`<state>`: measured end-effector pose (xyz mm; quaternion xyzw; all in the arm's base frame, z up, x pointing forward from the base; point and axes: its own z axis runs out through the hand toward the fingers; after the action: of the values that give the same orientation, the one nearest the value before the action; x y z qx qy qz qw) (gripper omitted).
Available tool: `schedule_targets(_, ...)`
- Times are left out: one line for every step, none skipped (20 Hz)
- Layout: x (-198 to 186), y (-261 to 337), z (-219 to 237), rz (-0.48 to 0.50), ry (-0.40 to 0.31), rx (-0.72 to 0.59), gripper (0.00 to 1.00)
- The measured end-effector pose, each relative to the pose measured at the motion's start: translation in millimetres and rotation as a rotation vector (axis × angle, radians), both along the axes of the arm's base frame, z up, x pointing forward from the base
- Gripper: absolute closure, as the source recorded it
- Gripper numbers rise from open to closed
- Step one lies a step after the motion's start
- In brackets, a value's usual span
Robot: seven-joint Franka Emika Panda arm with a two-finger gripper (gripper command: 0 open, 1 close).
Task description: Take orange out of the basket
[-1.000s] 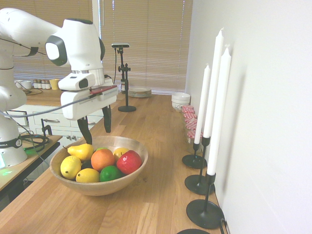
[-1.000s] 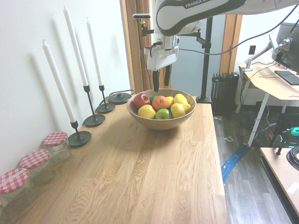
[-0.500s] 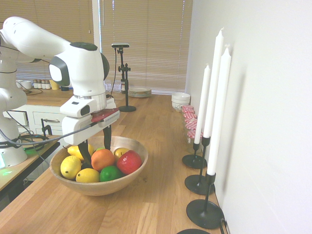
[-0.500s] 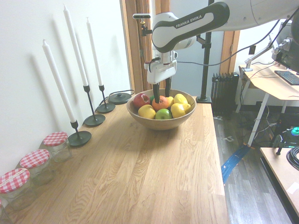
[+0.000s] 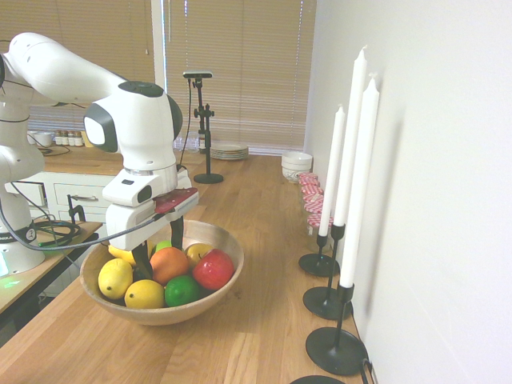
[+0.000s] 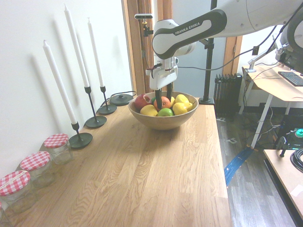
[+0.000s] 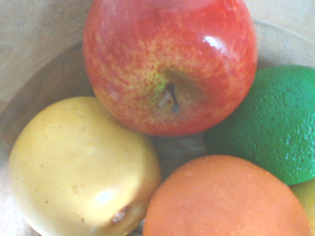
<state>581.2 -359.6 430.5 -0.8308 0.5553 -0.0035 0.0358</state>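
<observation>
The orange [image 5: 170, 264] lies in the middle of the wooden basket [image 5: 228, 244], between a red apple [image 5: 214, 270], a green lime [image 5: 182, 290] and yellow lemons [image 5: 114, 278]. My gripper [image 5: 160, 248] is lowered into the basket and stands open, one finger on each side of the orange. The second exterior view shows the same: gripper [image 6: 164, 97] straddling the orange [image 6: 163, 102] inside the basket [image 6: 163, 124]. In the wrist view the orange [image 7: 226, 201] is close below, with the apple [image 7: 170, 64], the lime [image 7: 270, 123] and a yellow fruit [image 7: 78, 162] around it.
Three tall white candles in black holders [image 6: 80, 140] stand along the wall beside the basket. Jars with red checked lids [image 6: 57, 147] sit further along the wall. Stacked plates [image 5: 229, 151] and bowls [image 5: 296, 164] are at the counter's far end. The counter edge [image 6: 220, 156] drops to the floor.
The gripper has come down from above the basket until its fingers stand among the fruit on either side of the orange. It stayed open; the fruit has barely shifted.
</observation>
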Motion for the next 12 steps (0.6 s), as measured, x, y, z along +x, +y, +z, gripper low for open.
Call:
schedule_targets(0.8, 0.3, 0.4, 0.002, -0.001, -0.001, 1.00)
schedule_targets(1.6, 0.4, 0.2, 0.004, -0.002, -0.002, 1.00)
schedule_targets(1.9, 0.4, -0.4, 0.004, -0.001, -0.002, 1.00)
schedule_targets(2.0, 0.4, -0.8, 0.005, -0.001, -0.002, 1.00)
schedule_targets(2.1, 0.5, -1.2, 0.005, -0.001, -0.002, 1.00)
schedule_targets(2.2, 0.6, -1.3, 0.006, -0.001, -0.002, 1.00)
schedule_targets(2.3, 0.6, -1.4, 0.006, 0.000, -0.002, 1.00)
schedule_targets(2.4, 0.8, -1.4, 0.006, -0.001, -0.002, 1.00)
schedule_targets(2.5, 1.0, -1.4, 0.007, -0.001, -0.002, 1.00)
schedule_targets(2.8, 1.3, -1.3, 0.007, -0.001, -0.003, 1.00)
schedule_targets(3.4, 2.1, -0.8, 0.009, -0.002, -0.004, 1.00)
schedule_targets(4.4, 3.7, 1.1, 0.013, -0.004, -0.006, 1.00)
